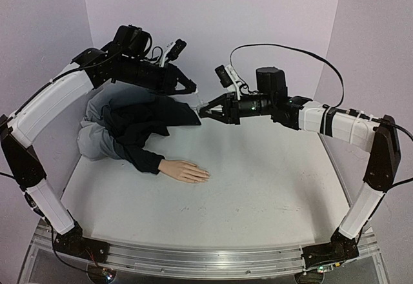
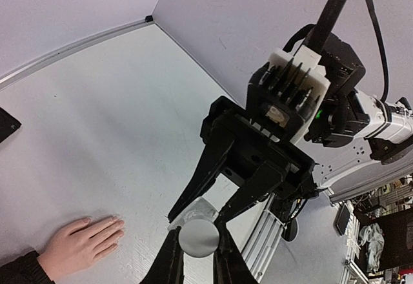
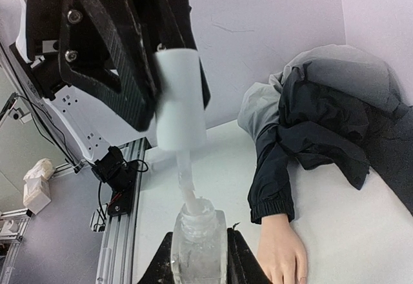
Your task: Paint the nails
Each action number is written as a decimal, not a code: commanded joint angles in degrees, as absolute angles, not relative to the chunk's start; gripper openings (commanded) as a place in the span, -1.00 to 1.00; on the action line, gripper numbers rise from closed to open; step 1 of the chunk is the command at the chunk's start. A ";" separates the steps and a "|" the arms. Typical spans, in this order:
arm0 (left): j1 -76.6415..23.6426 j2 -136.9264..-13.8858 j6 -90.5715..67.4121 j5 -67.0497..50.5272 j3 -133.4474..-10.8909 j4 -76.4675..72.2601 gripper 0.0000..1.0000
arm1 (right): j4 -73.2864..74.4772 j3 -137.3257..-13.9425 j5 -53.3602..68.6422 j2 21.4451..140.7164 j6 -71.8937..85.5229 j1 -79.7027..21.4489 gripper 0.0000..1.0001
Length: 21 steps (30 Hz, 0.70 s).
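Up in the air beyond the pale peach mannequin hand (image 1: 187, 171), toward the back wall, the two arms meet tip to tip. The left gripper (image 2: 197, 258) has its fingers drawn in close and pinches a white cylindrical cap (image 3: 181, 100) by its sides. From that cap a thin pale brush stem (image 3: 186, 177) runs down into the neck of a small clear glass bottle (image 3: 197, 232). The right gripper (image 3: 199, 271) clamps that bottle between its two black fingers, which press on opposite walls and hold it upright. Cap and bottle are apart, joined only by the stem.

The mannequin hand lies flat, palm down, on the white desk (image 1: 271, 187), fingers stretched out and together, coming out of a dark ribbed sleeve (image 1: 145, 158). Its nails (image 2: 117, 221) sit at the fingertips pointing away from the sleeve, well below both grippers and touched by neither. Behind the sleeve, a rumpled grey and black jacket (image 1: 122, 119) is heaped under the left arm.
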<state>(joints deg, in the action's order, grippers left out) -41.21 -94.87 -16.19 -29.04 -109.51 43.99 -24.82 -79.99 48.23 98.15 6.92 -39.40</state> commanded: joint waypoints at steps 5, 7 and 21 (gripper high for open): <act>-41.22 -90.50 -14.64 -26.66 -109.66 41.60 -1.00 | -27.13 -80.53 45.46 95.85 5.71 -39.47 -1.00; -41.22 -89.99 -14.68 -26.11 -109.32 41.38 -1.00 | -27.26 -80.11 44.48 95.33 5.67 -39.47 -1.00; -41.22 -85.08 -20.91 -22.14 -93.24 32.77 -1.00 | -28.56 -64.73 14.05 79.38 4.57 -37.73 -1.00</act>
